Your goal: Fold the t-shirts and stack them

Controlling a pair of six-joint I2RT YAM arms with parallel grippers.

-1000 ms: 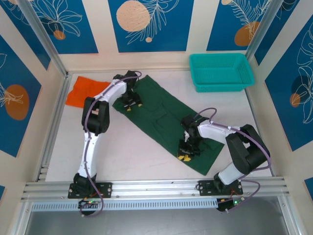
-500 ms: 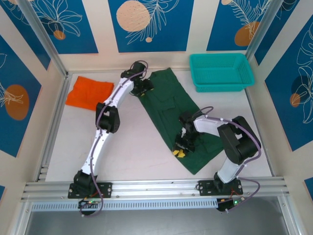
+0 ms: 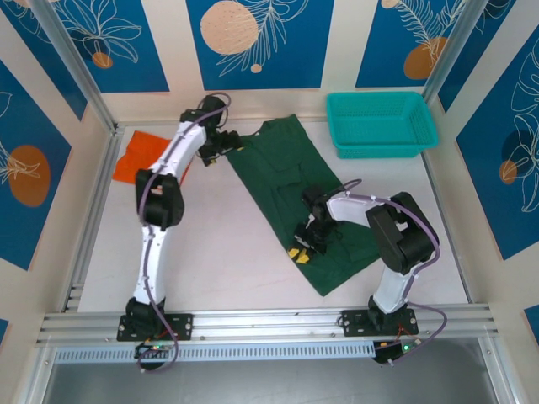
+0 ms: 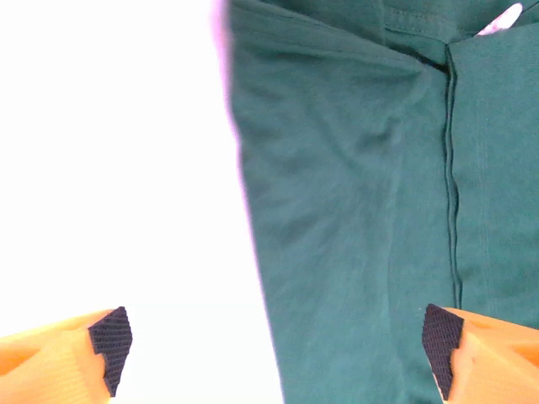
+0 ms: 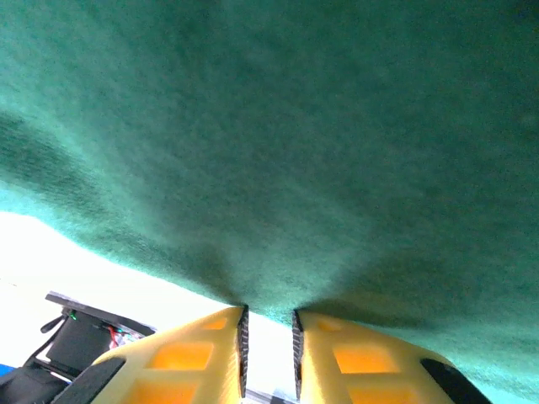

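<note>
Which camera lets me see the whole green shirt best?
The top external view: the green shirt lies spread diagonally on the table, nearly all in sight. The left wrist view shows a patch with a seam; the right wrist view shows a close-up of its edge at the right gripper's parted fingers.

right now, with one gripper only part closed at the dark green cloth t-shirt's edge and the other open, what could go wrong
1. The right gripper is only part closed at the rim of the dark green cloth t-shirt, so a pull may slip free.
2. The left gripper is open and holds nothing, so the shirt could drag across the table rather than fold.
3. The left arm crosses above the bright orange cloth t-shirt. A low sweep may rumple it.
</note>
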